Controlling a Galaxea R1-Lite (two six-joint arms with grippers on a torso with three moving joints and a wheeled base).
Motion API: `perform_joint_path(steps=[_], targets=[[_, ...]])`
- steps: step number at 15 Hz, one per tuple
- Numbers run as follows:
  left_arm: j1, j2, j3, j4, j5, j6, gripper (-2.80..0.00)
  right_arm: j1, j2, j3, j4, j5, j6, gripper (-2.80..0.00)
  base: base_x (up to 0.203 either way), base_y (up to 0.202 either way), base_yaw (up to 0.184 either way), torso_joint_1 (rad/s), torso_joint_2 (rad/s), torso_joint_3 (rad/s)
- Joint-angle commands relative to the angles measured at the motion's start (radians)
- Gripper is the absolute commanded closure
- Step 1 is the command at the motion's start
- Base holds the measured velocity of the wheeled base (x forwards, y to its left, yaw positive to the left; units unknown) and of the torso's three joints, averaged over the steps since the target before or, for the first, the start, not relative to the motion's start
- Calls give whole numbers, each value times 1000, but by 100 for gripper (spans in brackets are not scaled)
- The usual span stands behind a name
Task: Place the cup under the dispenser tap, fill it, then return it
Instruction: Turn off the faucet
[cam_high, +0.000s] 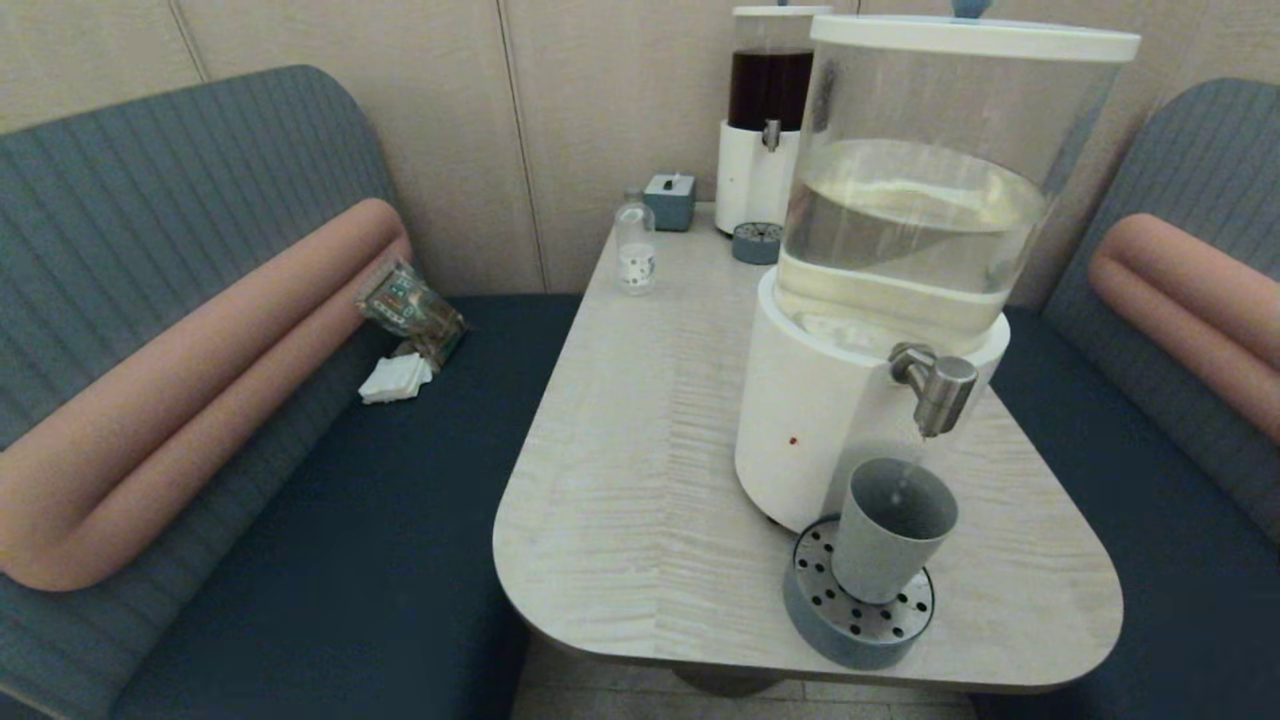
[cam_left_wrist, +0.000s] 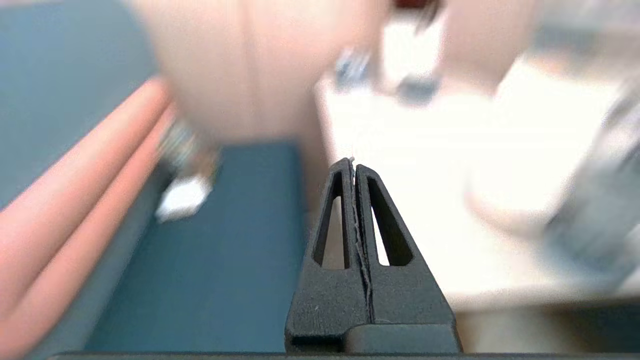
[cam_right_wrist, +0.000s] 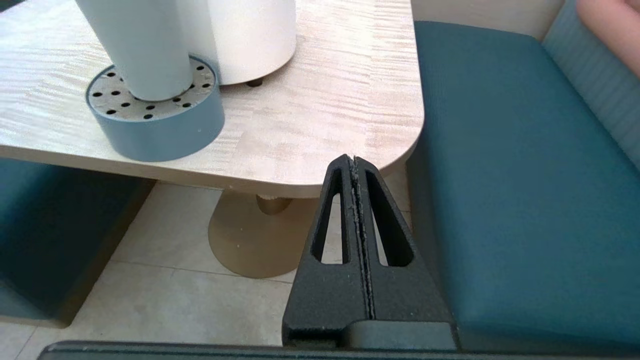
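Lower right in the head view, the cup (cam_high: 889, 528) stands on the drip tray (cam_high: 858, 630), beneath the dispenser tap (cam_high: 936, 387). Likely rigid, smooth, heavier once filled; grip mid-wall. Left gripper (cam_left_wrist: 354, 165) and right gripper (cam_right_wrist: 353, 161) are pressed together, empty.

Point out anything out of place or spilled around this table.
No spill shows on the table; the cup stands upright on the drip tray under the dispenser tap. The oddity is on the left bench: a crumpled wrapper and white napkins lie loose against the backrest.
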Motion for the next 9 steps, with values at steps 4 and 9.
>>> perform_joint_path(steps=[4,9], targets=[[-3,512,-370,-18,-291,-105,0,0,1,0,-1,0,-1,0,0,0,0,0,0,0],[-5,672,-396,-25,-882,-140,0,1,1,0,-1,0,-1,0,0,0,0,0,0,0]])
